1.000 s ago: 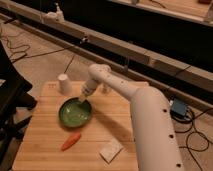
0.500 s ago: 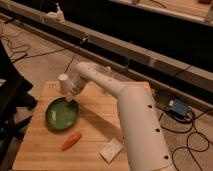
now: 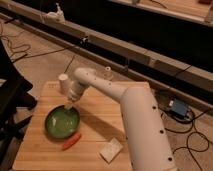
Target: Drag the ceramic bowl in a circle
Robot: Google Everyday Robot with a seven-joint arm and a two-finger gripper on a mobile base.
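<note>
The ceramic bowl (image 3: 62, 122), wide, shallow and glossy green, sits on the left part of the wooden table (image 3: 102, 112). My white arm reaches from the lower right across the table. My gripper (image 3: 68, 105) points down at the bowl's far rim and touches it or sits just inside it. The fingertips are visible at the rim.
A small white cup (image 3: 63, 82) stands at the table's back left, just behind the gripper. An orange carrot (image 3: 71, 141) lies in front of the bowl, close to its rim. A pale flat sponge (image 3: 111, 149) lies near the front edge. Cables and a dark chair flank the table.
The bowl has slid left and a little toward the table's front, with the gripper on its far rim. The arm has swung left with it.
</note>
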